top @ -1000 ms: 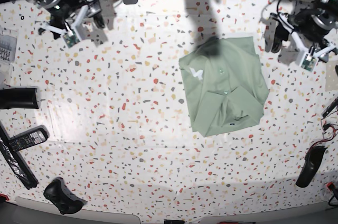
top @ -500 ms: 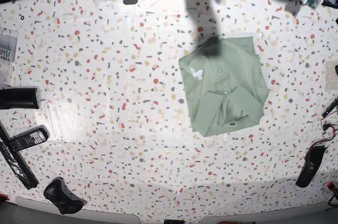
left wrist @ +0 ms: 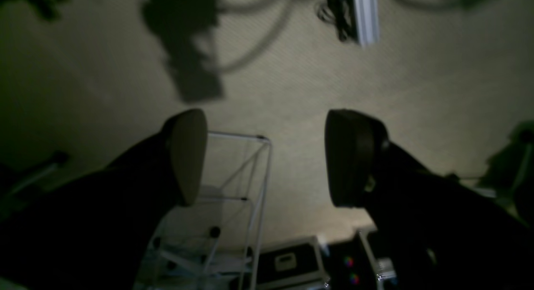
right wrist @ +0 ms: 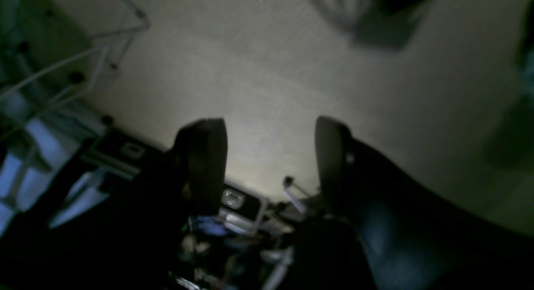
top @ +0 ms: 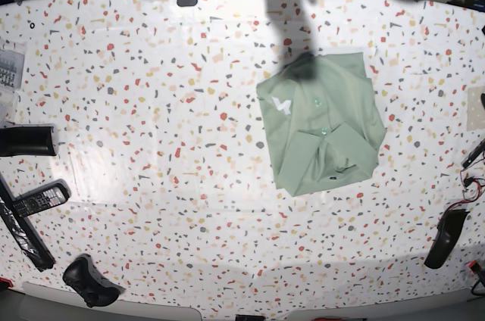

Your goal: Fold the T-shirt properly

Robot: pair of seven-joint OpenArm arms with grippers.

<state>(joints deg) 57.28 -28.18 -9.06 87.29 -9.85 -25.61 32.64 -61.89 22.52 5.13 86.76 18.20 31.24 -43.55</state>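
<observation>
- The shirt (top: 321, 123) lies folded and flat on the bench (top: 151, 147).
- Left fingers (left wrist: 187, 156) and right fingers (right wrist: 206, 160) are spread apart, empty.
- Best leave it alone.

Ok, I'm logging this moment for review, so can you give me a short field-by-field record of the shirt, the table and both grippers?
shirt: pale sage-green cloth button-up shirt, lying in a compact folded bundle, white tag showing
surface: white speckled terrazzo-pattern table
shirt position: right of centre in the base view
left gripper: open, nothing between the jaws, facing away from the table
right gripper: open, empty, also facing off the table
arms in base view: neither visible
contact with shirt: none
other items: black remote control at the table's left edge
</observation>
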